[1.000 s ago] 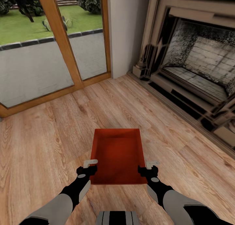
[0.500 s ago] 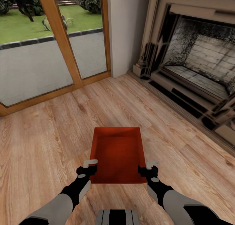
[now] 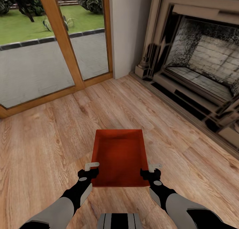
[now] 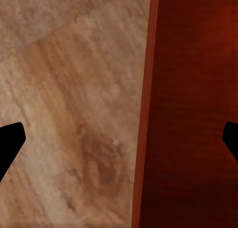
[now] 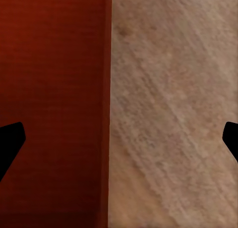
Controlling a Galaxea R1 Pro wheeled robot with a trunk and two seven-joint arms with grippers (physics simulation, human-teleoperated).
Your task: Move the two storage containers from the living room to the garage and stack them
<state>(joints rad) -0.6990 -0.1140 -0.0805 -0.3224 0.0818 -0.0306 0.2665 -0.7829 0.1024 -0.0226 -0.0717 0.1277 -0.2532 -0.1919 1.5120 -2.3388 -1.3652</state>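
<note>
Head view: high, angled forward and down over both arms. Wrist views: close, straight down past each claw. Shared across all: orange-red container point(image 3: 119, 157) wall, wood plank floor point(image 3: 49, 136).

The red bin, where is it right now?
In the head view the storage container sits low and central over the wood floor, between the left gripper and right gripper, fireplace to its right.
</note>
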